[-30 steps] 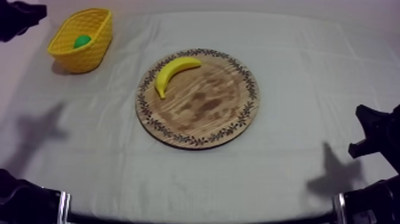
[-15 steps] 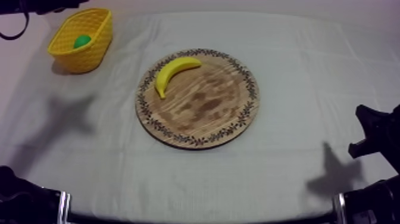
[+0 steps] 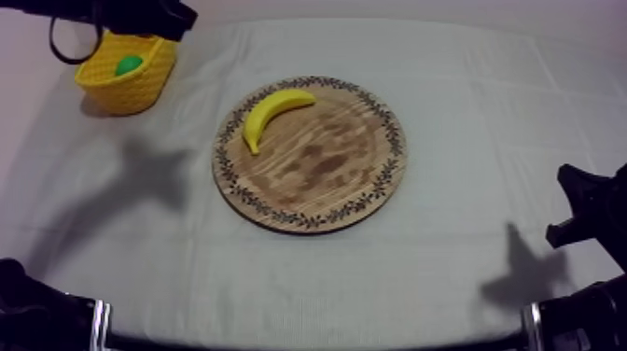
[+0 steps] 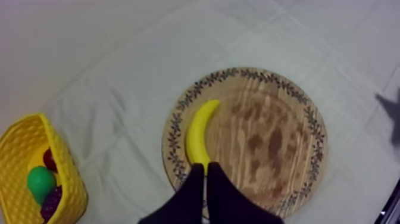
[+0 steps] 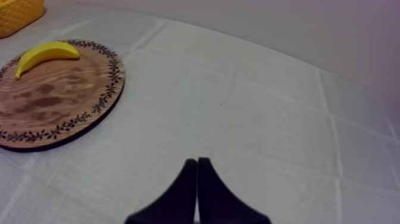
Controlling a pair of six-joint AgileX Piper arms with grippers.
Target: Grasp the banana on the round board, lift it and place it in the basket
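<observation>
**L arm over basket, banana on board**

My left gripper (image 4: 206, 168) is pinched to a narrow wedge w/ nothing between the fingers. From the top cam, it (image 3: 179, 19) hangs at the far rim of the yellow basket (image 3: 131, 91), tip pointing toward the table's middle, not touching the fruit.

My right gripper (image 5: 196, 162) is also closed to a thin wedge on nothing, low over bare cloth (image 5: 256, 107). In the top view it (image 3: 580, 203) sits at the right edge, well apart from the board.

The banana (image 3: 271, 113) lies flat on the wooden board (image 3: 327, 163), on its left part near the patterned rim, curved, one end toward the basket side. Through the left wrist cam the banana (image 4: 199, 134) lines up just past my fingertips, over the board (image 4: 268, 140).

The basket (image 4: 15, 152) stands off the board at the table's far left corner. Inside it are a green fruit (image 4: 40, 182) plus darker red-purple pieces beside it, kind unclear. The top cam shows the green fruit (image 3: 128, 64) too.

From the right wrist cam, the banana (image 5: 45, 55) is at the board's (image 5: 53, 98) far side, the basket (image 5: 21, 9) beyond.
</observation>
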